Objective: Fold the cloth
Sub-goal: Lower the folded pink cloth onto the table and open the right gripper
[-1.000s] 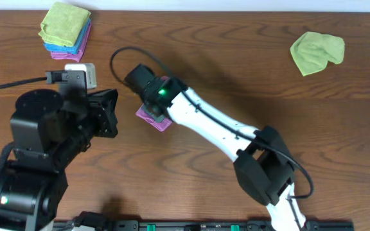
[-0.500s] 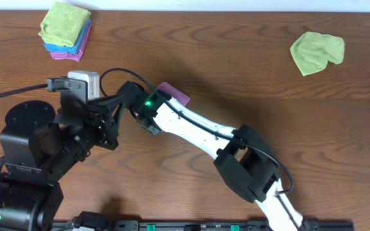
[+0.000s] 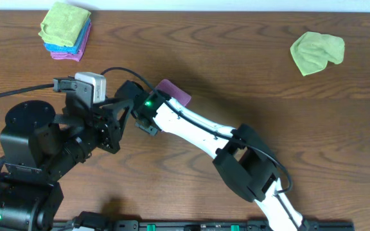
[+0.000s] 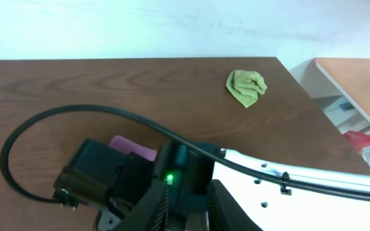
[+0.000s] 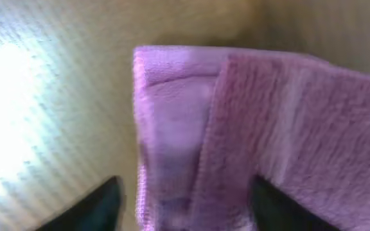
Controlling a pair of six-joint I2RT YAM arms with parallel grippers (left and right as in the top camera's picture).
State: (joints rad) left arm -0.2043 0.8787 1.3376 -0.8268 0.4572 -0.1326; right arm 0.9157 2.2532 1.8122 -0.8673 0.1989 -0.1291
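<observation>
The purple cloth (image 3: pixel 175 94) is lying on the bench (image 3: pixel 268 77) left of centre, already doubled into a small thick rectangle. One end is peeking out from under the right arm (image 3: pixel 198 125). In the right wrist view its layered edges are filling most of the picture, flat on the wood.

The right tool (image 5: pixel 188 205) is hovering low over that rectangle with its fingertips (image 5: pixel 101 205) standing well apart. The left one is sitting clear of the cloth's edge, so the tool is open and gripping nothing. That wide stance suits either letting the fold settle or lining up for another pinch; which one, I cannot say.

The left tool (image 4: pixel 188 192) is waiting just beside the right wrist, its jaws slightly parted with nothing between them. It is probably placed to pin or help with the cloth if another fold is wanted.

The two wrists are crowding each other here, and the black cable (image 3: pixel 117 74) is looping off the right wrist close to the left arm, so snagging looks like the main hazard. A stack of folded cloths (image 3: pixel 66 32) is sitting at the far left corner and a crumpled lime-green cloth (image 3: pixel 317 52) at the far right, both well apart from the work and blocking nothing.
</observation>
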